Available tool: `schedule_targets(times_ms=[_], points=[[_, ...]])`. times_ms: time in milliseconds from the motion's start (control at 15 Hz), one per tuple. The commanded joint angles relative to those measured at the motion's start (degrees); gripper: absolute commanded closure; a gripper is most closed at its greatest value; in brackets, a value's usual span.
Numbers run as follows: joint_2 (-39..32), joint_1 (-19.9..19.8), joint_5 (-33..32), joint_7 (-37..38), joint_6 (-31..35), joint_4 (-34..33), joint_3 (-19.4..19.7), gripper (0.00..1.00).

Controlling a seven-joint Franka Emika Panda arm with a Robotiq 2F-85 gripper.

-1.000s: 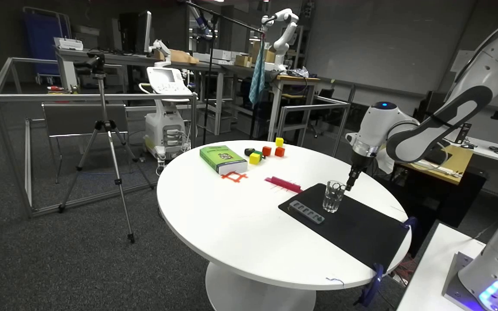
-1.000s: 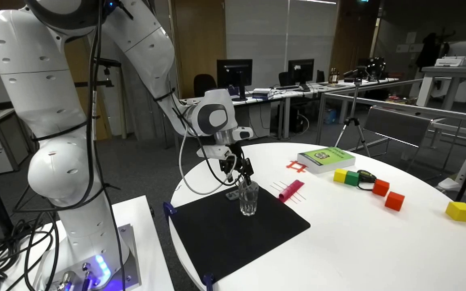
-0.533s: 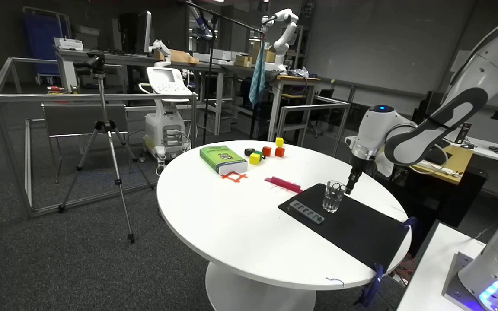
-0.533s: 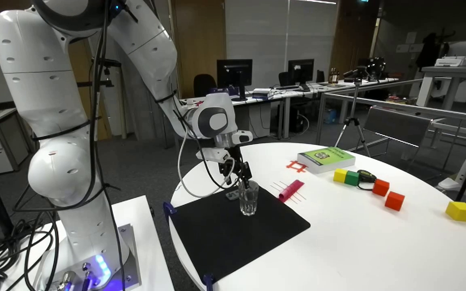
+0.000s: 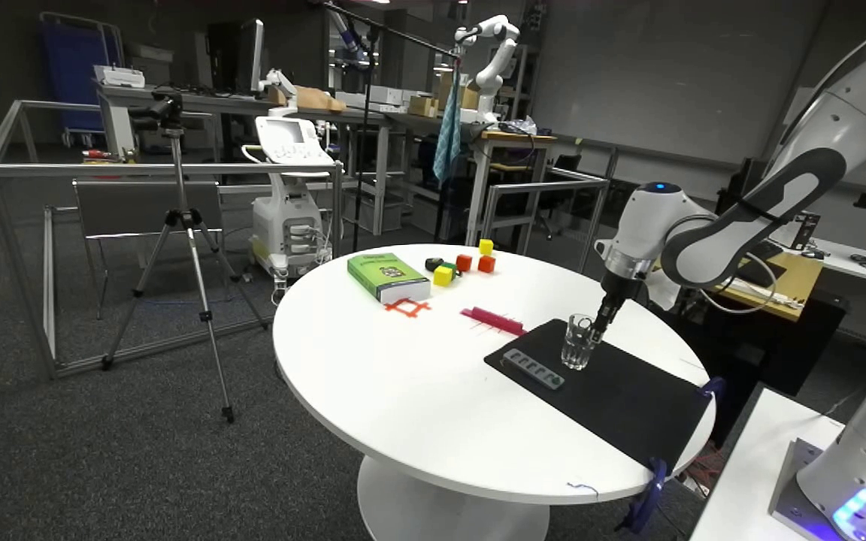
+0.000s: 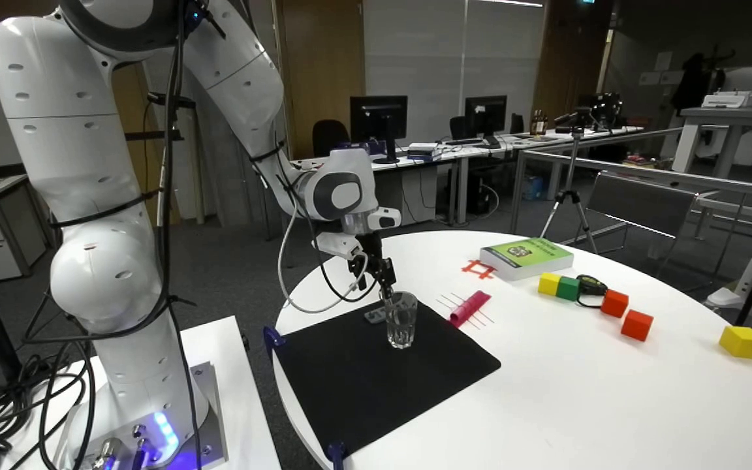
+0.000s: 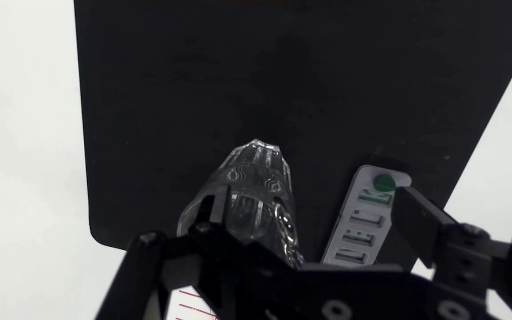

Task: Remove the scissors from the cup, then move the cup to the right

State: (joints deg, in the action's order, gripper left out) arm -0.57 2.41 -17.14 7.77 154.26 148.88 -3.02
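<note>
The clear cup [image 5: 575,352] stands upright on the black mat [image 5: 628,402]; it also shows in an exterior view [image 6: 401,326] and in the wrist view [image 7: 256,178]. A ring-shaped handle of the scissors [image 5: 585,323] shows at the cup's rim. In the wrist view shiny parts of the scissors [image 7: 286,224] lie along the cup's right side; their blades are hard to make out. My gripper [image 7: 310,202] is open. One finger overlaps the cup's mouth, the other is outside it, with the scissors' handle between them in this view. The gripper is at the cup's rim in both exterior views [image 5: 597,336] [image 6: 386,292].
A grey slotted box [image 5: 534,368] lies on the mat beside the cup. A pink roll with thin sticks [image 5: 495,321], a red frame [image 5: 407,306], a green book [image 5: 388,276] and several cubes [image 6: 614,303] lie on the white table. Blue clamps [image 5: 655,481] hold the mat's edge.
My gripper has moved sideways toward the cup's rim, leftward in both exterior views. The cup and the scissors have not visibly moved.
</note>
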Motion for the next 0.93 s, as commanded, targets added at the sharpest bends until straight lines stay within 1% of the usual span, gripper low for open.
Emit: schedule_targets(times_ms=[0,67,200,267,333,400,533,733,867], points=[[-0.2,0.2,-0.2,-0.2,1.7,-1.1,0.1,0.06],[-0.2,0.1,-0.7,0.2,1.8,-1.4,0.2,0.08],[-0.5,0.1,-1.6,0.8,1.8,-2.1,0.3,0.02],[-0.6,0.0,-2.0,1.0,1.8,-2.4,0.3,0.06],[-0.7,0.0,-2.5,1.3,1.8,-2.7,0.3,0.27],[-0.7,0.0,-2.8,1.4,1.7,-2.8,0.3,0.29],[-0.8,0.0,-3.3,1.8,1.6,-3.0,0.4,0.42],[-0.7,0.0,-4.0,2.2,1.3,-3.2,0.4,0.66],[-0.7,0.0,-4.8,2.7,1.2,-3.3,0.5,0.81]])
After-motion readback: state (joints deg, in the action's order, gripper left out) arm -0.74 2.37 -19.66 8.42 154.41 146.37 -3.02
